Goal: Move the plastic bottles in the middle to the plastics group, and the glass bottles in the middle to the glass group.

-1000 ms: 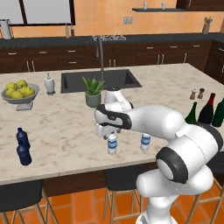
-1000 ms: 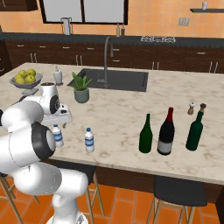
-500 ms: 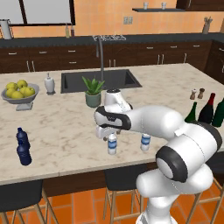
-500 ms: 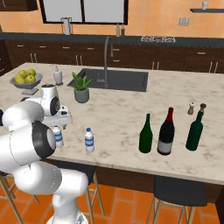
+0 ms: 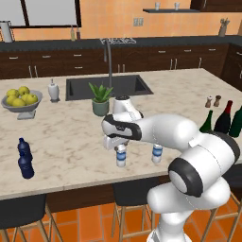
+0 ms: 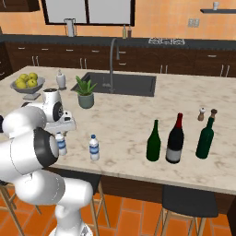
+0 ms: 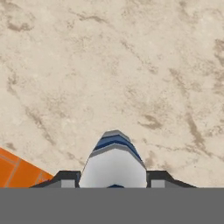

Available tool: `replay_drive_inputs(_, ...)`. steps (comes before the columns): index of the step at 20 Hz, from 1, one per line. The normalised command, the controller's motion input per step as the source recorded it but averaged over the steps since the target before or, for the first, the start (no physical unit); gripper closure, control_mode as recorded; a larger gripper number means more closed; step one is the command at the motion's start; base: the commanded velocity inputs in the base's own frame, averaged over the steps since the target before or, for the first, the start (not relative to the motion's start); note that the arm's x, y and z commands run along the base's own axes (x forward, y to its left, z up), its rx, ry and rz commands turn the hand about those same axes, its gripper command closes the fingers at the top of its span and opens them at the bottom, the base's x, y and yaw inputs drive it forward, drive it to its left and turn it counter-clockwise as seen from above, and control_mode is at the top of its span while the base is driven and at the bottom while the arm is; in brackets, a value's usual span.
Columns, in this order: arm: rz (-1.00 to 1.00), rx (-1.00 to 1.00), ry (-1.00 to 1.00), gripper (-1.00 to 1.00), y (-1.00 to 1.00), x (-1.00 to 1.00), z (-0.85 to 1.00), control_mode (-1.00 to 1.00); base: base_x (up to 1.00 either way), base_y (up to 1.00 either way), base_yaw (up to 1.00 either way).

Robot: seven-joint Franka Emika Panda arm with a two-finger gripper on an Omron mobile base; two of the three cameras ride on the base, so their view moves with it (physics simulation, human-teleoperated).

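Little has changed: the gripper (image 5: 121, 144) still straddles the unlifted water bottle (image 5: 121, 158), jaws flanking it, whether clamped I cannot tell; navy bottles (image 5: 23, 159) wait at nine o'clock.

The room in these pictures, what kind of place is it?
A rendered home kitchen, most likely. A marble-look island counter holds a sink with a tall faucet, dark wooden cabinets line the back wall, and a bowl of yellow fruit stands on the counter.
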Motion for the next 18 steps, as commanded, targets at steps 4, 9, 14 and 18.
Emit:
replay_drive_inputs(4,0.00,0.00,0.00,1.00,0.17,-0.05,0.21,-1.00,0.00,0.00,0.00)
replay_drive_inputs(9,0.01,0.00,0.00,1.00,0.67,-0.10,0.40,-1.00,0.00,0.00,0.00)
replay_drive_inputs(14,0.00,0.00,-0.01,1.00,0.94,-0.02,0.15,-1.00,0.00,0.00,0.00)
replay_drive_inputs(18,0.04,0.00,0.00,1.00,1.00,0.00,0.00,-1.00,0.00,0.00,0.00)
